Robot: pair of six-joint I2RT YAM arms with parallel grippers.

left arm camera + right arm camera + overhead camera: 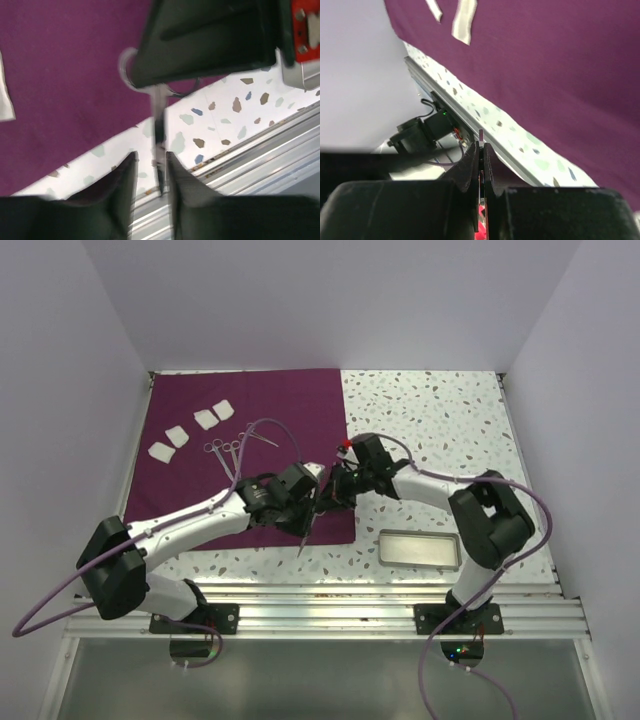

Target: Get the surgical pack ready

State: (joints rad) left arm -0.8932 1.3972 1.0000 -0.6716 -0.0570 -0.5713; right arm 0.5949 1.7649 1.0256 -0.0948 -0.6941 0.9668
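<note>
The plum-purple cloth (290, 400) lies flat over the table's left half. Several white gauze pads (215, 413) and three silver scissor-like instruments (225, 450) rest on its far part. A fourth instrument (158, 125) hangs in the air over the cloth's near right corner. My right gripper (481, 146) is shut on its handle end, and a thin metal edge shows between the pads. My left gripper (150, 155) stands open around the blade, fingers apart from it. The steel tray (420, 548) sits bare on the speckled table, near right.
The two grippers meet closely above the cloth's (560, 65) near right corner. Aluminium rails (320, 600) run along the table's near edge. White walls close in the left, back and right sides.
</note>
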